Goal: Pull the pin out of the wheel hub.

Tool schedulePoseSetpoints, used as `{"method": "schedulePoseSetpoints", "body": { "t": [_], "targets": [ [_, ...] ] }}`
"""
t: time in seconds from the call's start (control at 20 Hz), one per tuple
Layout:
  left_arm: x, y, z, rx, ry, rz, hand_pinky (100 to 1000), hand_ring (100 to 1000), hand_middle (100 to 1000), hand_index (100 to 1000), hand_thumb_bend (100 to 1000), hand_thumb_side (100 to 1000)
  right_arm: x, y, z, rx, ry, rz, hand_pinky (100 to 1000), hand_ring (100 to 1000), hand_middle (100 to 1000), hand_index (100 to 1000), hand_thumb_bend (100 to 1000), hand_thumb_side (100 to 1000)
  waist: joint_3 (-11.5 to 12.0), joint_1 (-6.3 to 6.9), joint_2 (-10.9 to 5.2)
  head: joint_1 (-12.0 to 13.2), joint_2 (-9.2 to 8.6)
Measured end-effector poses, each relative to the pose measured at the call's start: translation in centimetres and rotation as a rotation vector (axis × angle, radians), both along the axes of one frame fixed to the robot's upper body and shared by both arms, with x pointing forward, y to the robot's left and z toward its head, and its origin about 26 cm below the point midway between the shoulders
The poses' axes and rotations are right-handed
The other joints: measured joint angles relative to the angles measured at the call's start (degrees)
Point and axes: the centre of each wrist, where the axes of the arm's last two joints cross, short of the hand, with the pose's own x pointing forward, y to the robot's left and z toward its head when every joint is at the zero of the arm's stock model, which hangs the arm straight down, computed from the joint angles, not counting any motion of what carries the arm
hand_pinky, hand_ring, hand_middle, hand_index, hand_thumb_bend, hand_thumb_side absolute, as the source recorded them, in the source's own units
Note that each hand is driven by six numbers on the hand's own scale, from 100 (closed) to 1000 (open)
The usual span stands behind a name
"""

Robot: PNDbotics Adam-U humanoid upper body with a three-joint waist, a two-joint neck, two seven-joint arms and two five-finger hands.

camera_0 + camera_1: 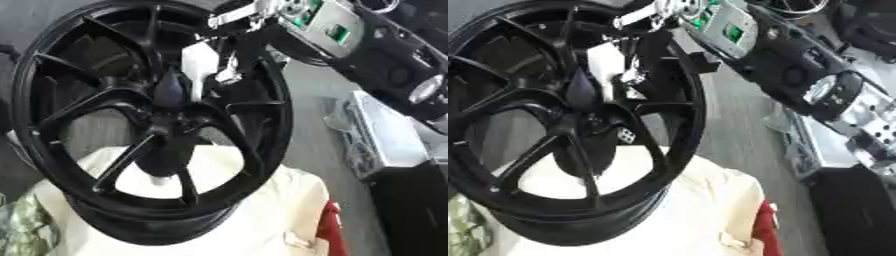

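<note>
A black multi-spoke wheel [79, 65] stands tilted on a cream cloth [271, 215]. At its hub [171, 117] a dark tapered piece [169, 89] sticks out toward me; it looks like the pin. My right arm [789, 55] comes down from the upper right, across the rim. My right hand [203, 62], with a white plate and silver parts, sits right against the upper right side of that tapered piece. The contact between hand and pin is hidden among dark shapes. My left hand shows in neither view.
The cream cloth covers a bulky support under the wheel. A red object [328, 230] lies at its right edge and a green patterned thing [19, 227] at the lower left. A silver metal case [389, 140] stands on the grey floor to the right.
</note>
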Motion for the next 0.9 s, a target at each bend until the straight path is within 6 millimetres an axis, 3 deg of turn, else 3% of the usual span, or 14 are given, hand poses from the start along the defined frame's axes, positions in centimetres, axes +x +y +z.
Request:
{"method": "schedulePoseSetpoints", "body": {
  "t": [0.55, 0.9],
  "targets": [
    [-0.02, 0.09, 0.05, 0.009, 0.000, 0.000, 699, 1000, 932, 752, 100, 713, 0.04, -0.06, 0.10, 0.029, -0.009, -0.019, 824, 718, 462, 686, 172, 252, 0.0, 0.00, -0.03, 0.1, 0.00],
    [-0.02, 0.10, 0.01, 0.015, 0.000, -0.001, 699, 1000, 933, 752, 100, 714, 0.20, -0.31, 0.11, 0.038, -0.011, -0.026, 805, 666, 393, 611, 100, 212, 0.0, 0.00, -0.03, 0.1, 0.00]
  ]
}}
